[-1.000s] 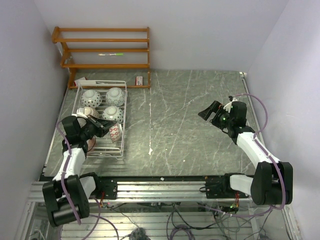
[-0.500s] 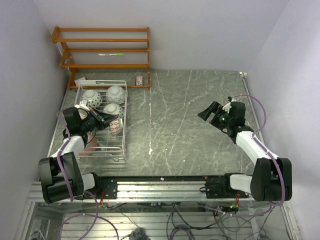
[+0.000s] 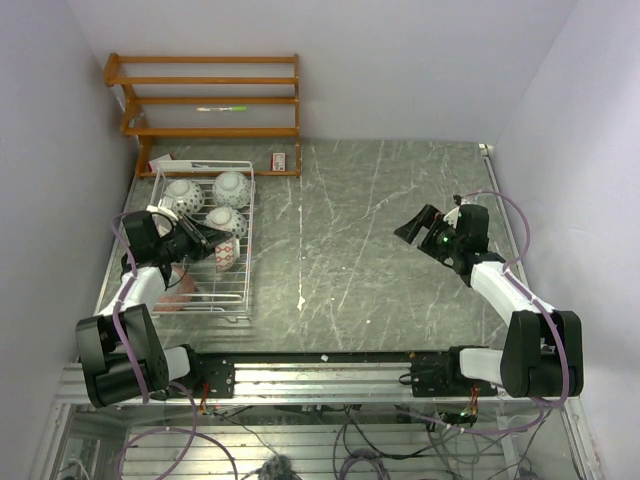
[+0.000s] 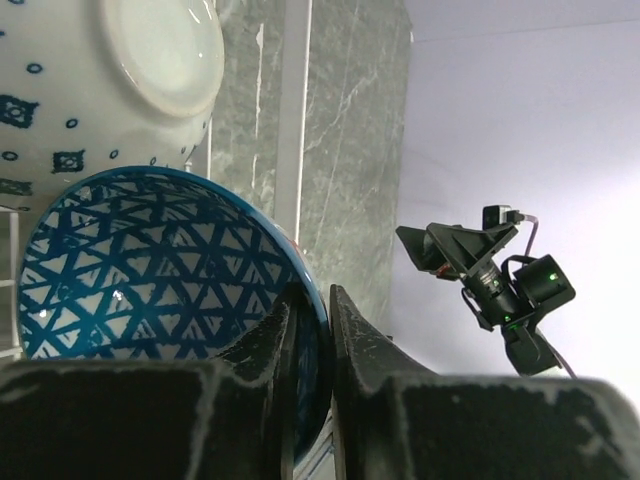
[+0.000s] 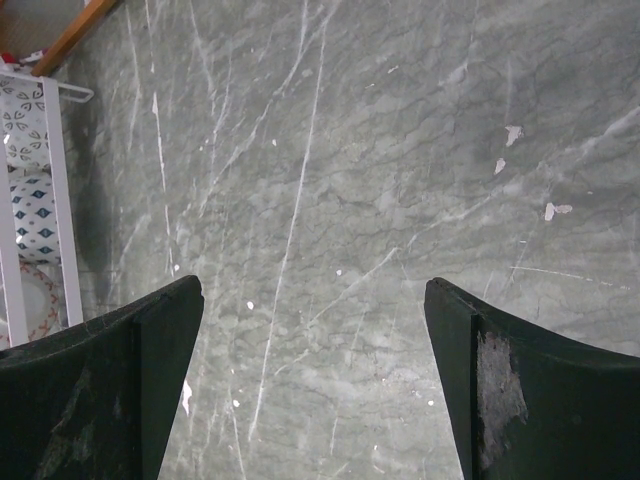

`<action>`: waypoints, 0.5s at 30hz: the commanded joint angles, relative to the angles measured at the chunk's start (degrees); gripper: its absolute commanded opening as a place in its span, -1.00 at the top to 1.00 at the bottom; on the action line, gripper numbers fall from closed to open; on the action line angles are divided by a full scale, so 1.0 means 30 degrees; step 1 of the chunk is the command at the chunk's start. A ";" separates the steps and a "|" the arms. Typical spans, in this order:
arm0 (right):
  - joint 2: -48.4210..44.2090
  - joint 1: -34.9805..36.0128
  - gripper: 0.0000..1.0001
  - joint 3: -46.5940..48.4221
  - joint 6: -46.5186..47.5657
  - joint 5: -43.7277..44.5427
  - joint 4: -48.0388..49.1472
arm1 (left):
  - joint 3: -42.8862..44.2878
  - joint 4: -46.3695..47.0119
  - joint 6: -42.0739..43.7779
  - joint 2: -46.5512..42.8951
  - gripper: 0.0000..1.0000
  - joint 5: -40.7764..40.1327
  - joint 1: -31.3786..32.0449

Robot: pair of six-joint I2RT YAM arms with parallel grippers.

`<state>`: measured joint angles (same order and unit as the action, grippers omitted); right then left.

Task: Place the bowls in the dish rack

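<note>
**A:** How far along is the loading?

**B:** Nearly done, I judge. Three pale upturned bowls (image 3: 231,187) sit at the far end of the rack (image 3: 249,200)

**A:** And the one you're carrying?

**B:** My left claw (image 4: 310,302) is clenched on the rim of the blue bowl (image 4: 150,260), one finger inside and one outside. I hold it tipped on edge over the middle of the rack, just below one of the upturned bowls. Whether it rests on the wires yet, I cannot tell

**A:** That makes four. Where are the rest?

**B:** Something reddish shows under my left arm at the near end of the rack. It may be one of them, but it is too hidden to say. No bowl shows out on the bench (image 3: 350,220)

**A:** What's your other arm doing?

**B:** My right claw (image 5: 312,290) hangs spread wide above bare bench, well apart from the rack, grasping nothing

**A:** So what's left?

**B:** Seat the blue bowl, let go, and draw clear without knocking its neighbours
</note>
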<state>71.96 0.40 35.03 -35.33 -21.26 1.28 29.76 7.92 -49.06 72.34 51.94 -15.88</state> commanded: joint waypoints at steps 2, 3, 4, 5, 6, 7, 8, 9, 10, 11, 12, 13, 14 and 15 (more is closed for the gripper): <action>-0.0018 0.0041 -0.86 -0.0118 0.0129 0.0067 0.0456 | -0.1610 -0.6868 0.2064 0.2241 0.43 -0.4457 -0.0245; -0.0008 0.0041 -0.86 -0.0116 0.0144 0.0067 0.0425 | -0.1648 -0.6784 0.2009 0.2283 0.40 -0.4377 -0.0244; 0.0001 0.0041 -0.86 -0.0108 0.0146 0.0041 0.0438 | -0.1646 -0.6792 0.2035 0.2310 0.38 -0.4392 -0.0262; 0.0020 0.0041 -0.86 -0.0118 0.0146 0.0012 0.0451 | -0.1535 -0.6972 0.2156 0.2324 0.39 -0.4467 -0.0224; 0.0034 0.0041 -0.86 -0.0105 0.0121 -0.0002 0.0452 | -0.1500 -0.7053 0.2204 0.2220 0.43 -0.4433 -0.0245; 0.0035 0.0041 -0.86 -0.0125 0.0118 0.0010 0.0478 | -0.1499 -0.7089 0.2151 0.1998 0.49 -0.4410 -0.0226; 0.0021 0.0041 -0.86 -0.0153 0.0117 0.0019 0.0507 | -0.1572 -0.7079 0.1994 0.1604 0.54 -0.4327 -0.0256; 0.0008 0.0041 -0.86 -0.0161 0.0117 0.0039 0.0496 | -0.1665 -0.7096 0.1858 0.1130 0.59 -0.4283 -0.0260; 0.0028 0.0041 -0.86 -0.0169 0.0110 0.0045 0.0484 | -0.1706 -0.7241 0.1782 0.0643 0.61 -0.4249 -0.0236; 0.0035 0.0041 -0.86 -0.0137 0.0116 0.0027 0.0482 | -0.1697 -0.7479 0.1776 0.0127 0.59 -0.4153 -0.0243; 0.0032 0.0041 -0.86 -0.0118 0.0117 -0.0001 0.0467 | -0.1641 -0.7882 0.1801 -0.0373 0.58 -0.4038 -0.0240; 0.0035 0.0034 -0.86 -0.0105 0.0117 -0.0011 0.0440 | -0.1468 -0.8497 0.1910 -0.0948 0.56 -0.3995 -0.0229; 0.0002 0.0040 -0.86 -0.0081 0.0099 -0.0013 0.0411 | -0.1323 -0.8917 0.1942 -0.1620 0.53 -0.3909 -0.0202; -0.0098 0.0041 -0.86 -0.0060 0.0111 -0.0006 0.0356 | -0.1224 -0.9373 0.1932 -0.2239 0.52 -0.3784 -0.0169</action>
<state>71.96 0.40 35.00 -35.33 -21.26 1.48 29.91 0.95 -46.35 67.70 48.05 -16.12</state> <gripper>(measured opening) 0.930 0.302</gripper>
